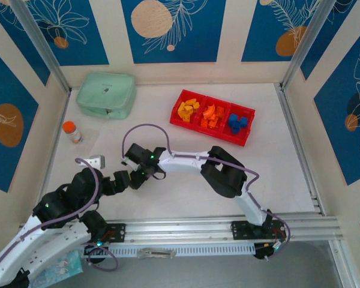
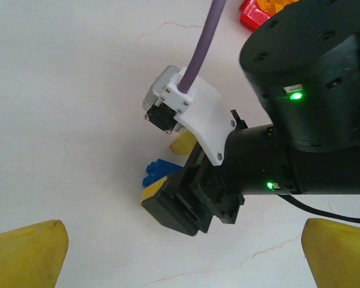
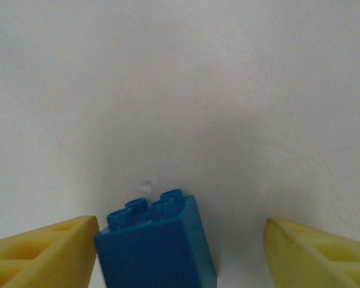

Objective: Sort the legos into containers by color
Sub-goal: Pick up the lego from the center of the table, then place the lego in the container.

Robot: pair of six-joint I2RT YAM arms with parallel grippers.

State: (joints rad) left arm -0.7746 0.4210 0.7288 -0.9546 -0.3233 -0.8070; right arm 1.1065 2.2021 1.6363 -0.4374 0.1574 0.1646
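- Where the right arm [image 1: 228, 174] and left arm [image 1: 60, 204] meet, left of centre in the top view, the right wrist view shows what lies below: a blue lego [image 3: 156, 246] on the white table [image 3: 180, 90], at bottom centre-left, with its studs toward the top of the frame.
- In that view the right gripper [image 3: 181, 231] has its 2 yellow fingers [image 3: 42, 255] apart. The lower-left one touches the lego's side, and the lower-right one stands clear of it with bare table between.
- The left wrist view gives the same spot from outside. The lego sits between the right gripper's tips, left of centre, below a white camera mount [image 2: 195, 114] with a purple cable [image 2: 204, 36].
- The left gripper [image 2: 183, 231] is spread wide, with 1 yellow tip in each bottom corner of its view.
- The top view adds the red tray [image 1: 175, 111], upper right of centre. Its 3 compartments hold legos [image 1: 211, 115]: yellow-orange on the left, red-orange in the middle, blue on the right.
- The right arm rises from its base at lower right and bends at the elbow, with the forearm running left.
- The left arm is folded at lower left, with its wrist pointing right.
- A green case [image 1: 107, 95] and a bottle [image 1: 72, 131] sit at upper left.
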